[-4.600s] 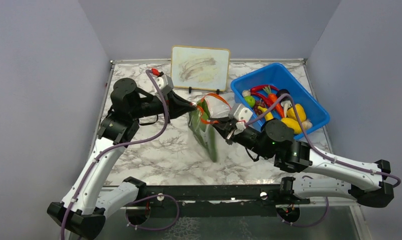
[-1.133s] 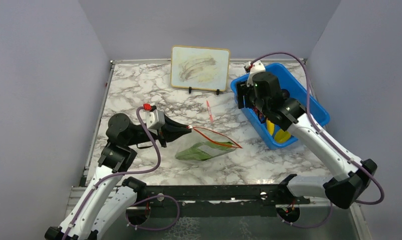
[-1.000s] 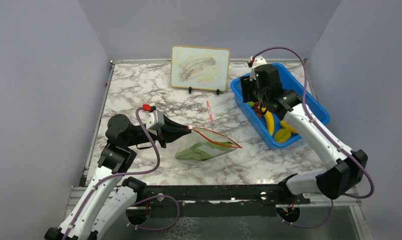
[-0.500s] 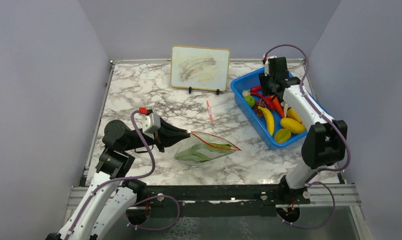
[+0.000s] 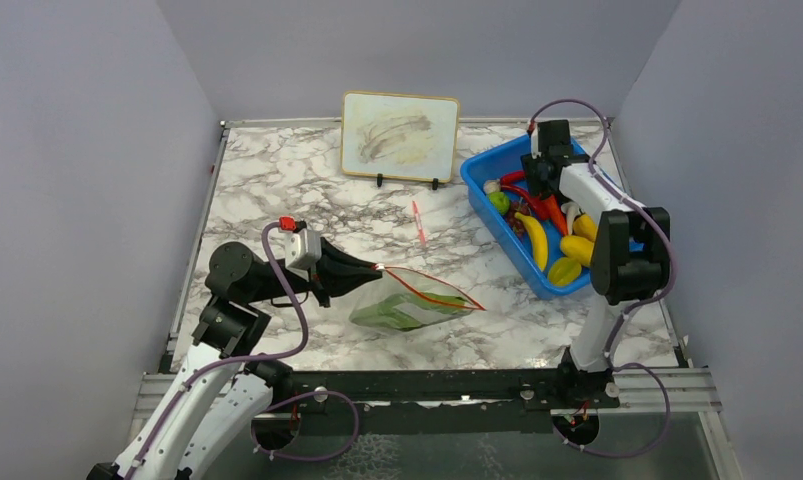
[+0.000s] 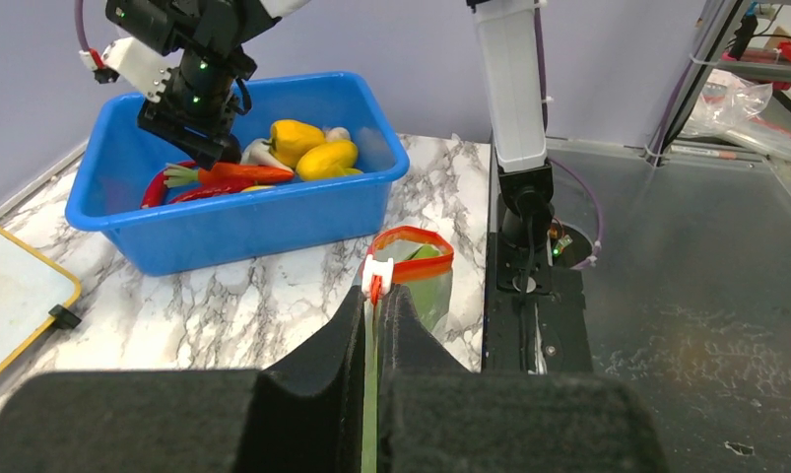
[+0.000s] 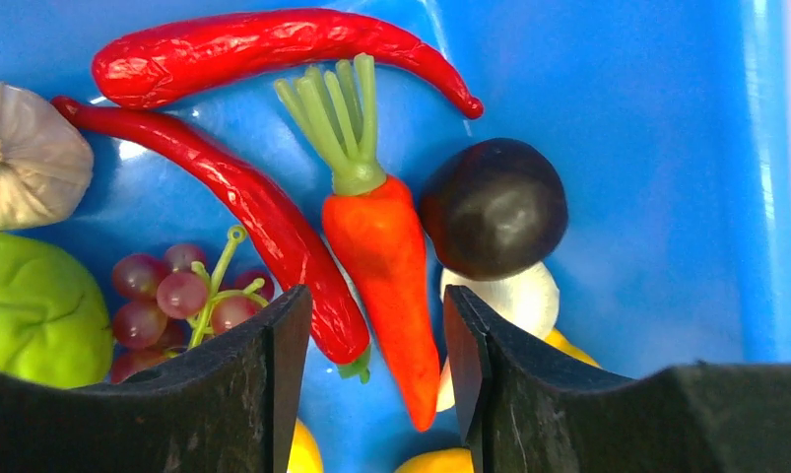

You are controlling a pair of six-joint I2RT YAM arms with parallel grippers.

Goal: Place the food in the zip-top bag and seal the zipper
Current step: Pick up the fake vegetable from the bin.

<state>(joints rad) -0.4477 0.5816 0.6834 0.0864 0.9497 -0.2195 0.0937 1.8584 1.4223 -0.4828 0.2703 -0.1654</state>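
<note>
**Zip-top bag** [image 5: 412, 305]: hanging above the marble table [image 5: 277, 190], near its front middle. One corner of the mouth is pinched between the pressed-together fingers of the left gripper [image 6: 373, 296]; the rest trails away to the right.

**Zipper** [image 5: 429, 292]: seen parted, the red-orange strip forming an open loop.

**Green leafy pod** [image 5: 395, 313]: contained within the bag.

**Right gripper** [image 7: 373, 301]: fingers spread, held over the blue bin [image 5: 622, 225] at the table's far right. The orange carrot [image 7: 381, 236] is framed between them; no contact is seen.

**Beside the carrot:** two red chilies [image 7: 263, 44], a dark round piece [image 7: 493, 207], a white mushroom [image 7: 517, 296] and grapes [image 7: 179, 286]. A banana [image 5: 533, 240] and a yellow pepper [image 6: 295, 138] are also kept in the bin.

**Surroundings:** a whiteboard [image 5: 400, 123] is propped at the back. A red-and-white pen [image 5: 418, 222] lies between board and bag. Plain lilac-grey walls [image 5: 77, 150] enclose three sides.

**Change:** 4.6 seconds earlier the bag was held aloft by both grippers. It is now grasped by the left alone, and the right has been moved to the bin.
</note>
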